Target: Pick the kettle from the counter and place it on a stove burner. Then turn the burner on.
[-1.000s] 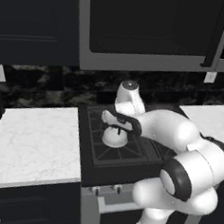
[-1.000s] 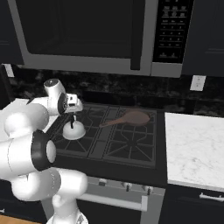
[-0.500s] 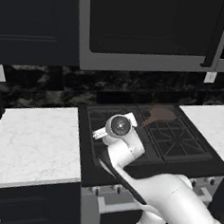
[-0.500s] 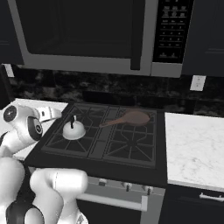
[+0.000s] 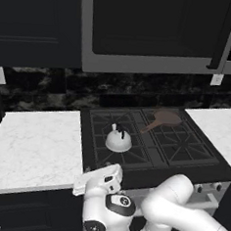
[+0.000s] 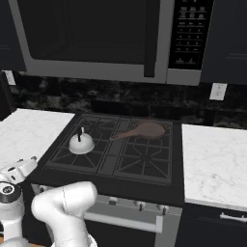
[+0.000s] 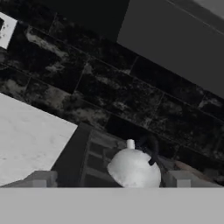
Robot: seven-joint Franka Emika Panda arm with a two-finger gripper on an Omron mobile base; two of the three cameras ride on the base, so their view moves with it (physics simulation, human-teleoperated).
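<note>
The kettle sits upright on the front-left stove burner — nothing touching it. The gripper hangs low by the stove's front edge — probably empty, fingers too hidden to call.

- You look at a dark kitchen — black upper cabinets hang left of a steel-framed microwave with a dark door.
- Behind the range you see a black, grey-veined stone backsplash.
- A white wall outlet sits on that backsplash at your right; another outlet sits at the far left.
- The microwave's control panel is black — its buttons are too small to read.
- Below, dark drawer fronts carry pale bar handles.
</note>
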